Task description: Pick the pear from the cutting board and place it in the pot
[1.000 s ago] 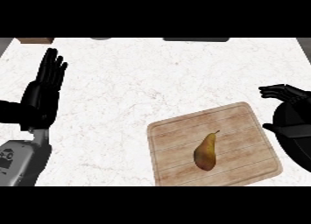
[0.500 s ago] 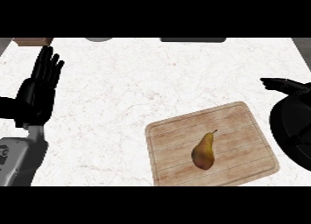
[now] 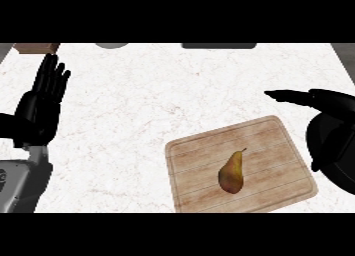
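Our right hand (image 3: pixel 335 107) has drifted a little nearer the cutting board (image 3: pixel 279 145), fingers released and holding nothing, while the pear (image 3: pixel 232 172) lies mid-board and our left hand (image 3: pixel 41 102) rests open, so a skewed reach could roll the fruit away.

Black left hand (image 3: pixel 41 105), grey forearm (image 3: pixel 14 185); black right hand (image 3: pixel 335 107).

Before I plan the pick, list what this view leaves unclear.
Head view only:
- Pot: cut off by the right edge. The black right hand blends into it, so their outlines merge and the pot's inside is hidden.
- Brown thing, grey thing, dark thing: cut off by the top edge, unidentifiable.
- Pear: underside hidden against the board.
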